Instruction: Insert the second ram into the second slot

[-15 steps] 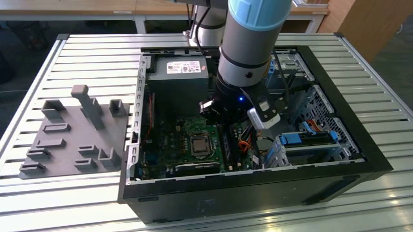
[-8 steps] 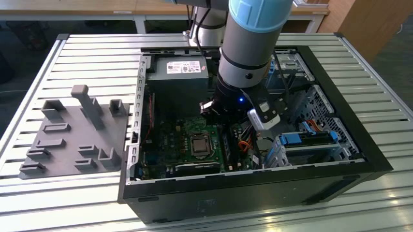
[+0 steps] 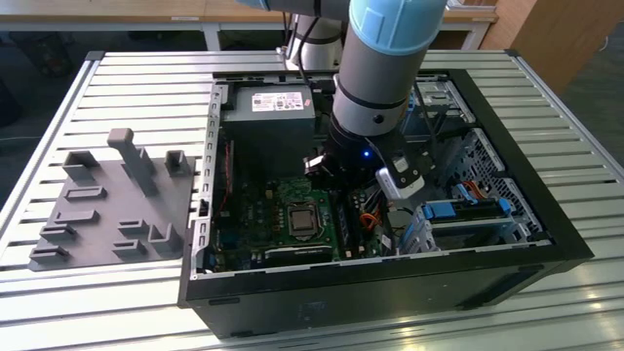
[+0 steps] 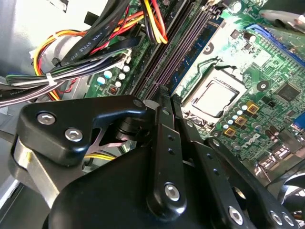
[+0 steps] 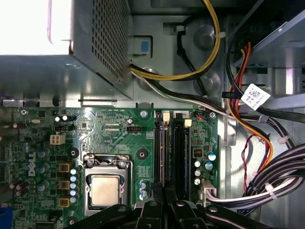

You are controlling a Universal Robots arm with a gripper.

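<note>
You see the pincer [image 4: 164, 143] in matt black metal, its links fastened with bright, shiny screws. The motherboard [image 5: 114, 129] has a glossy green finish, and its processor [image 5: 105, 190] wears a dull, brushed metal lid. The power supply [image 5: 90, 52] beside it is bare grey sheet metal, perforated on one face. Your cables [image 4: 71, 71] are smooth plastic-sheathed. The computer case [image 3: 390, 292] looks matt black outside, the tabletop [image 3: 146, 80] pale ribbed metal, the fixture [image 3: 107, 212] matt grey plastic.

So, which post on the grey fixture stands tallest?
The narrow post at the middle of the grey fixture, on its far side; everything else on it is clearly lower.
</note>
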